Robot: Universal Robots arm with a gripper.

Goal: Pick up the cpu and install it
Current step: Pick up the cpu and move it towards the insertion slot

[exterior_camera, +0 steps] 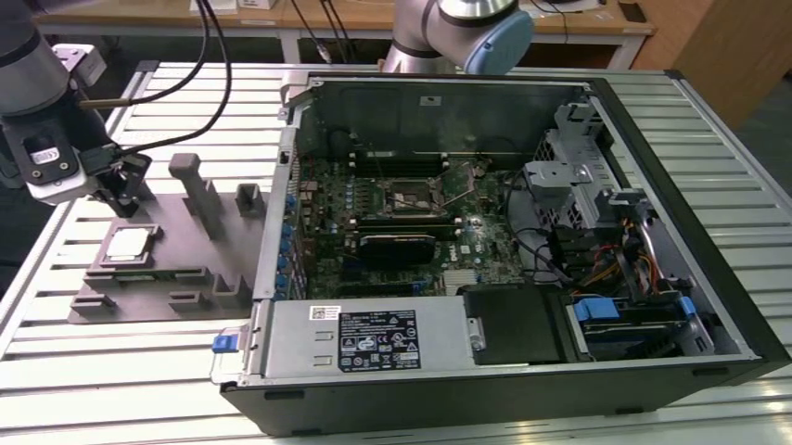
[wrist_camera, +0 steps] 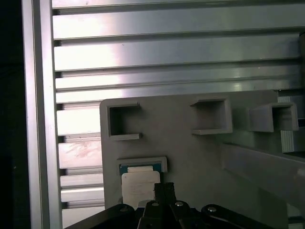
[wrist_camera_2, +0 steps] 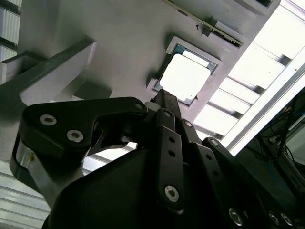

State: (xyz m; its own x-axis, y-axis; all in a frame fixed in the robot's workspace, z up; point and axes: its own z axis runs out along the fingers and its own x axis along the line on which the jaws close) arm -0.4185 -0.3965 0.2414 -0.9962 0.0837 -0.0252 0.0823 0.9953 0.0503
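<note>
The cpu point(exterior_camera: 130, 243) point(wrist_camera_2: 185, 76) point(wrist_camera: 138, 183) lies flat, silver top up, in a square framed pocket of the grey fixture plate point(exterior_camera: 185, 278) point(wrist_camera_2: 119, 43) point(wrist_camera: 190, 152). It is not in the computer. The pocket sits just below the gripper's tip, and a thin darker rim shows around the chip in both wrist views.

The gripper point(exterior_camera: 121, 199) point(wrist_camera_2: 164, 98) point(wrist_camera: 164, 188) hangs over the far edge of that pocket. Its two dark fingers are pressed together into one narrow point and hold nothing. In the second wrist view the point overlaps the chip's edge, but whether it touches the metal cannot be told. In the exterior view it appears slightly above the chip.

Other raised grey shapes stand on the plate around the gripper: a tall upright post point(exterior_camera: 185, 181) just beside it, toward the computer, and open-sided square pockets point(wrist_camera: 123, 121) farther off. The plate rests on a slatted aluminium table point(exterior_camera: 124, 371) point(wrist_camera: 167, 52).

Well away from the gripper, on the exterior view's right, an open computer case point(exterior_camera: 693, 185) lies on its side. The processor socket point(exterior_camera: 415, 197) on its green board has its frame lifted. A black heatsink block point(exterior_camera: 396, 247) sits just beside the socket.

As for writing, a label point(exterior_camera: 377, 340) with black and white panels is stuck on the silver power supply along the case's near edge. A smaller white sticker point(exterior_camera: 325, 312) lies beside it, and the print on both is illegible. A blue tab point(exterior_camera: 223, 341) juts from the end of that supply nearest the gripper.
</note>
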